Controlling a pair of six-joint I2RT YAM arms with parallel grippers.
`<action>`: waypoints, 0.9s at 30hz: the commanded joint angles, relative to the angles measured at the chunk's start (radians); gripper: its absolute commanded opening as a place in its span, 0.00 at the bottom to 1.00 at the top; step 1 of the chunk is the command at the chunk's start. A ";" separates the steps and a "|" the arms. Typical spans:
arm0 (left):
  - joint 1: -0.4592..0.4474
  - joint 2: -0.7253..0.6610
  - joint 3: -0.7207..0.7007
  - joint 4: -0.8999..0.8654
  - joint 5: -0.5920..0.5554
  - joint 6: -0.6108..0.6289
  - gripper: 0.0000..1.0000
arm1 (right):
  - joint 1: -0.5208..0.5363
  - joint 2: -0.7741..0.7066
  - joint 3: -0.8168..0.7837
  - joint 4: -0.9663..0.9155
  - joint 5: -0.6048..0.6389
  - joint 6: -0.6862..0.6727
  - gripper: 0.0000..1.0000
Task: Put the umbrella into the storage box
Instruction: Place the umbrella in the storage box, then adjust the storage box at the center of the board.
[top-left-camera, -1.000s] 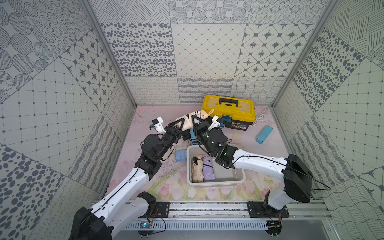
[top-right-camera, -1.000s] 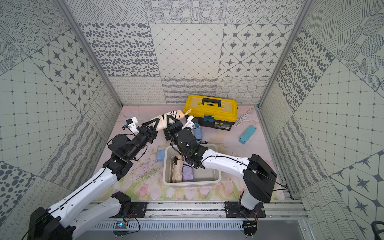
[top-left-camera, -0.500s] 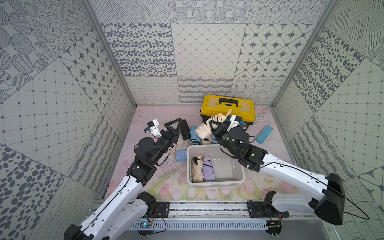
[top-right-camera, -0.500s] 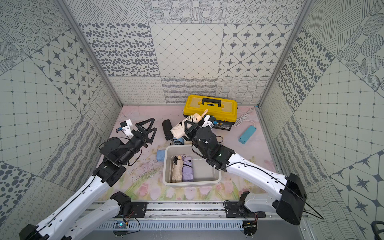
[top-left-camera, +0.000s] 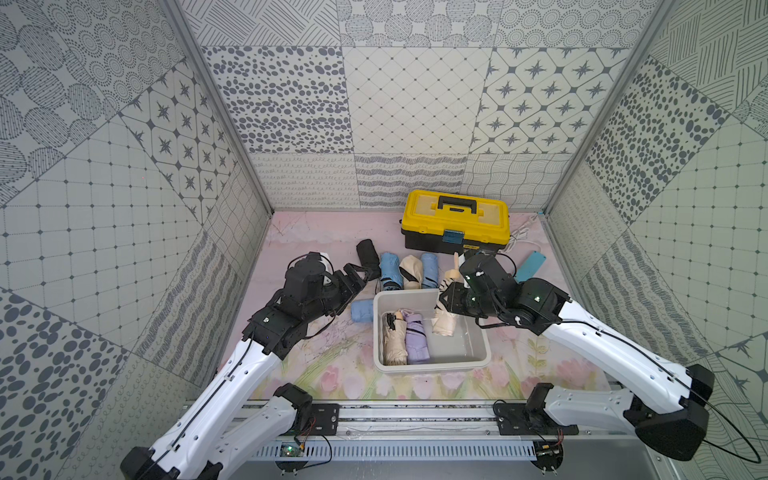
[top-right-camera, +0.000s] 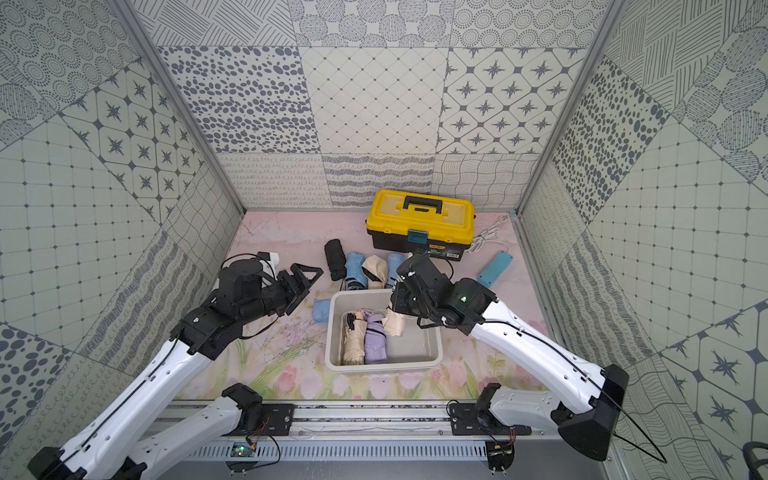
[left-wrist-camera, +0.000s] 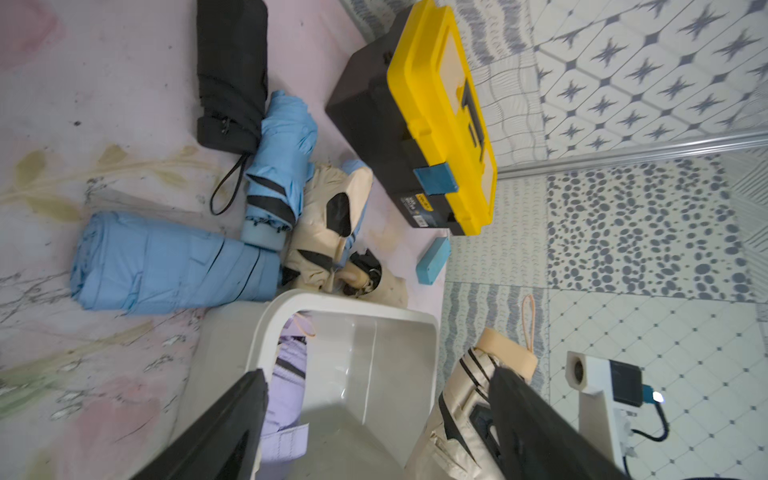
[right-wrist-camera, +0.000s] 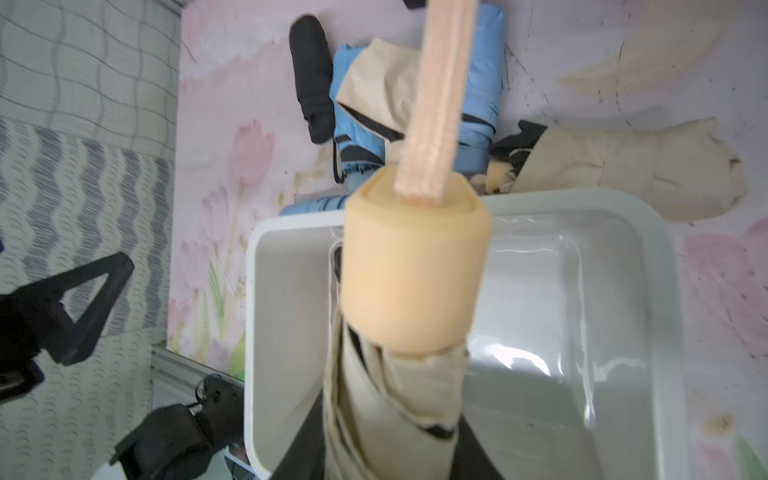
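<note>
The right end effector (top-left-camera: 444, 296) pinches a beige umbrella (top-left-camera: 441, 325) just below its handle. The umbrella hangs tip down inside the white box (top-left-camera: 432, 366), at its far side, not lying flat. The left end effector (top-left-camera: 360, 275) is spread and empty, just left of the box's far corner. A lilac umbrella (top-left-camera: 417, 340) lies along the box's left side. The toolbox (top-left-camera: 455, 216) sits far back on the desk (top-left-camera: 316, 232).
</note>
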 joint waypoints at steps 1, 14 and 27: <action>0.000 0.043 -0.003 -0.254 0.160 0.152 0.88 | 0.000 0.063 0.077 -0.097 -0.047 -0.110 0.18; -0.071 0.150 -0.032 -0.228 0.215 0.199 0.61 | 0.085 0.291 0.115 -0.142 -0.048 -0.178 0.19; -0.082 0.224 -0.049 -0.161 0.269 0.231 0.47 | 0.099 0.359 -0.047 0.009 0.002 -0.124 0.19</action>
